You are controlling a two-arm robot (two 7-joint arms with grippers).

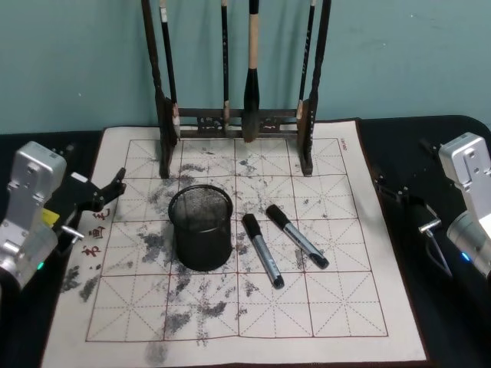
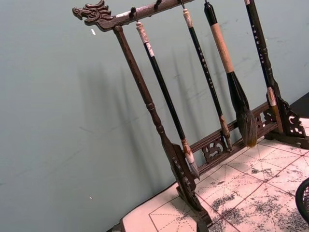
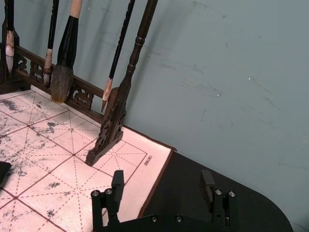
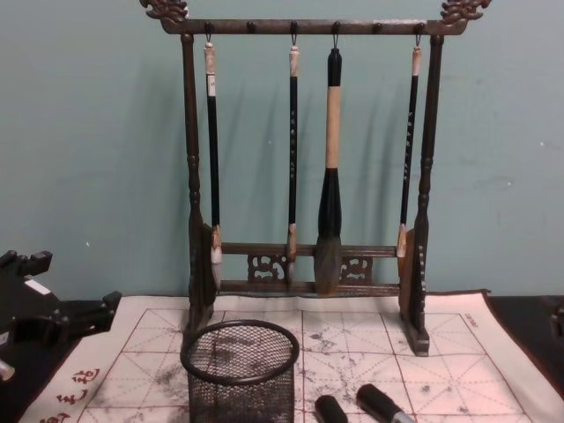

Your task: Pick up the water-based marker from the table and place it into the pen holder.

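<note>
- The water-based marker (image 1: pixel 263 253) is lying flat on the mat (image 1: pixel 330 307), near its middle and just right of the pen holder (image 1: pixel 201 247), with its black cap pointing toward the far edge.
- A second marker (image 1: pixel 298 238) of the same look is lying beside it, a little nearer the right edge and not touching it. I cannot tell which of the two is meant.
- Both are resting slantwise with a gap between them, which probably leaves room for fingers to come down on either side of one barrel.
- The pen holder is standing upright with its mouth facing up and nothing in it, so a marker could likely drop straight in from above.
- The brush rack (image 1: pixel 230 116) is standing along the mat's far edge, behind the holder and out of the likely path.
- The left gripper (image 1: pixel 113 190) is hovering at the mat's left edge, its fingers spread and holding nothing.
- The right gripper (image 3: pixel 161 181) is waiting off the mat's right edge over the dark table (image 3: pixel 203 164), its fingers wide apart and gripping nothing.
- No pick has begun. The right arm seems the better placed, being on the markers' side.
</note>
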